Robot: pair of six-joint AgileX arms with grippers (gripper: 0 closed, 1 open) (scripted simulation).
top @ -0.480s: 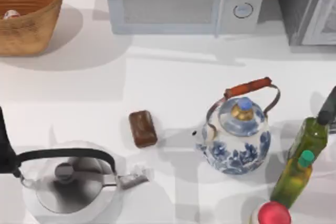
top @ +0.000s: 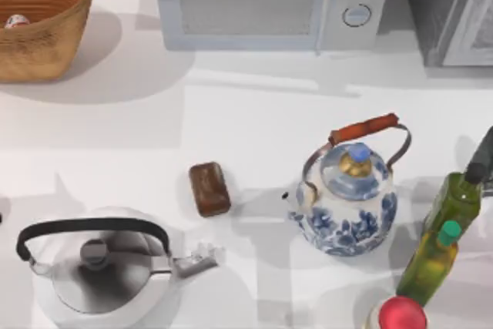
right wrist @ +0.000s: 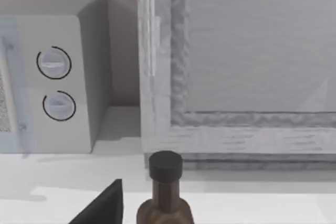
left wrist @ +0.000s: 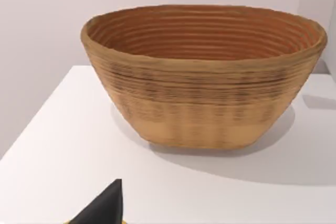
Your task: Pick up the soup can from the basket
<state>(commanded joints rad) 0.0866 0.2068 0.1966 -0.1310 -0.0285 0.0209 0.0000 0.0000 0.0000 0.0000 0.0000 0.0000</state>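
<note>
Left arm has cleared the top view's 9 o'clock edge since the earlier frame, claw state cannot be told; soup can point(top: 17, 21) sits inside the basket point(top: 54, 44) at 10 o'clock, so descent over the rim is advised, wicker wall avoided.

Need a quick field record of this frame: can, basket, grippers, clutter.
can: in the basket, red-and-white bit shows just over its near rim
basket: top view's far left corner of the table, upright
left gripper: faces the basket's side from the near side, one dark fingertip in left wrist view
right gripper: at the table's right edge by the oil bottle
clutter: steel kettle, blue-white kettle, brown block, microwave
</note>
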